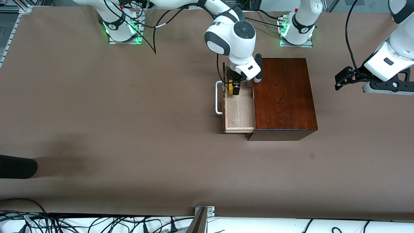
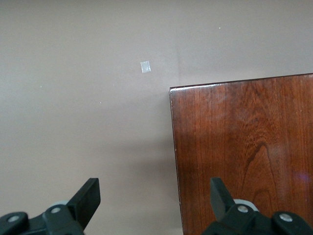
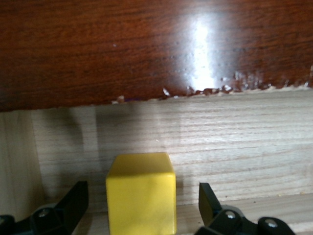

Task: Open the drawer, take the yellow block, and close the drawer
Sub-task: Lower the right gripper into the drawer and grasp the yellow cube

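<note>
Drawer (image 1: 239, 110) stands pulled out of the wooden box (image 1: 284, 94), toward the right arm's end of the table (image 1: 129, 129). Yellow block (image 1: 231, 88) sits on the drawer's pale floor, at the end farther from the front camera.

Right tool (image 1: 233, 88) is down in the drawer, jaws spread wide with a finger on each side of the block, nothing gripped yet. In the right wrist view the block (image 3: 142, 193) sits about midway between the fingers. I judge I should close on it, then lift straight up, clear of the drawer front.

Left tool (image 1: 343, 79) waits in the air off the box's end, open and empty.

Hard to make out: whether the fingertips touch the drawer floor; the block's lower edge is cut off.
</note>
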Robot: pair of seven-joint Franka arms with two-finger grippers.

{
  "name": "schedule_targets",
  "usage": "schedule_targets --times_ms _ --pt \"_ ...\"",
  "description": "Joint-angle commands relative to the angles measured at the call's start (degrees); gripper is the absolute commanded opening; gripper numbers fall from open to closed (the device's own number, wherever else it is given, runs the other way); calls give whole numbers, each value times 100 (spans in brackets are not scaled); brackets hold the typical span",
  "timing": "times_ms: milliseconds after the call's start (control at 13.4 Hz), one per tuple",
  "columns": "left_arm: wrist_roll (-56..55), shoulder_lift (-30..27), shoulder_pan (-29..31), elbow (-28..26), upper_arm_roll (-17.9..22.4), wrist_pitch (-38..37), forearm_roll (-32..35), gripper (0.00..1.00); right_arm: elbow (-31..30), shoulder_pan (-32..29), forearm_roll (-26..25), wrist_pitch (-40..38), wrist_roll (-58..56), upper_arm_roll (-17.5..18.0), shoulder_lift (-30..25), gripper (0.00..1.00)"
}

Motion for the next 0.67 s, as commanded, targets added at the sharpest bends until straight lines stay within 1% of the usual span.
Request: schedule_targets --times_ms 0,75,150,225,300,599 --pt "-27 -60 14 62 -20 -141 -124 100 226 55 -42 -13 44 -43 152 95" --pt "-27 -60 6 62 -20 -141 -124 100 218 55 -51 22 52 -43 161 69" --pt "-27 -60 6 62 -20 -141 -124 100 218 55 -51 49 70 -52 178 35" --pt "-27 -60 6 62 -20 -150 -124 100 218 55 -51 136 87 -52 196 11" --pt "-27 -60 6 62 -20 -150 -124 100 218 55 -60 180 96 -52 205 0" --pt "-27 -60 6 62 -20 -150 -124 100 235 55 -60 6 61 -96 118 0"
